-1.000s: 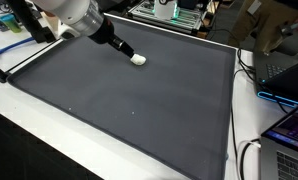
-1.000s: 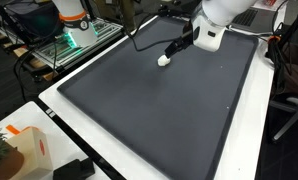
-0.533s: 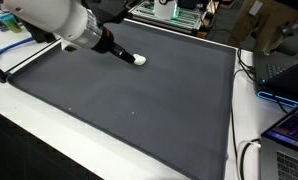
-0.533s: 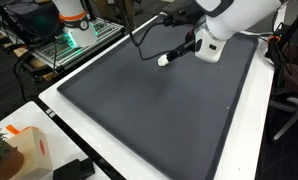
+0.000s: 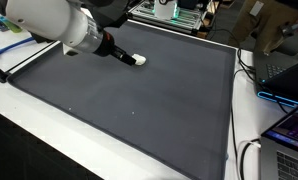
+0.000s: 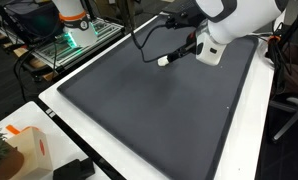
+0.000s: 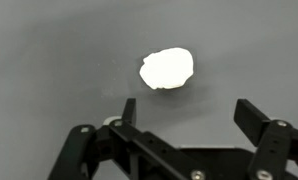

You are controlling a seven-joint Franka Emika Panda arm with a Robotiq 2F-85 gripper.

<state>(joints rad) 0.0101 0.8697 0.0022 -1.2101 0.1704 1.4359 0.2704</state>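
Observation:
A small white lump [image 7: 166, 68] lies on the dark grey mat [image 7: 49, 50]. In the wrist view it sits just beyond my gripper [image 7: 189, 112], a little left of the midline, outside the gap. The gripper is open, its black fingers [image 7: 254, 118] spread wide with nothing between them. In both exterior views the lump [image 5: 139, 60] [image 6: 163, 60] rests near the mat's far part, right at the tip of the gripper [image 5: 124, 56] [image 6: 179, 54], which reaches toward it at a low slant. Whether a fingertip touches it I cannot tell.
The mat [image 5: 139, 110] covers most of a white table [image 6: 109, 150]. Laptops and cables [image 5: 284, 90] crowd one side. A rack with electronics [image 6: 74, 30] stands behind the table. An orange-marked box [image 6: 24, 150] sits at a near corner.
The arm has swung its wrist down and sideways into a flatter slant, with the gripper tip still at the white lump. The lump has not moved and the jaws have stayed open.

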